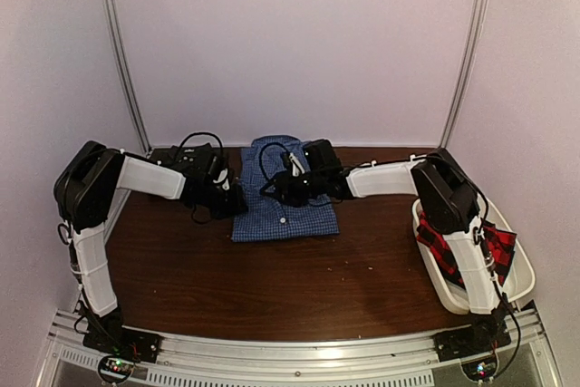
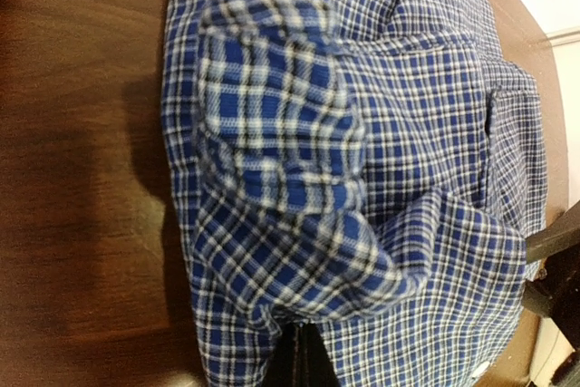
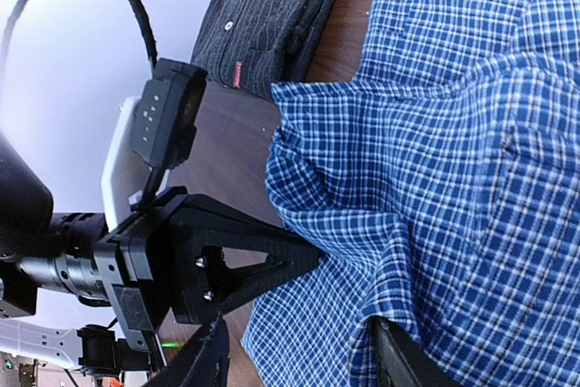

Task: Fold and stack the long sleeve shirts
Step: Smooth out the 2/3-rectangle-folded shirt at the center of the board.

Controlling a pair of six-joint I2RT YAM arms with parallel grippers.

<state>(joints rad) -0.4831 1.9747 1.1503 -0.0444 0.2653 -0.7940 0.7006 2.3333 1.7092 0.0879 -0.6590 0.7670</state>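
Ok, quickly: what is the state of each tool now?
Left tool: closed, pinching the blue shirt at its edge.
Right tool: jaws apart, shirt cloth between them; not gripping yet.

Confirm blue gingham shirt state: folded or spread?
Folded, not finished: blue gingham shirt lies as a compact rectangle, no sleeves out, but left gripper is shut on a raised flap at its edge.

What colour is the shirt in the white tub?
The shirt is red-and-black plaid; top view shows it best.

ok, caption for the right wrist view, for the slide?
Left gripper pinches the edge of the blue gingham shirt; charcoal shirt lies beyond.
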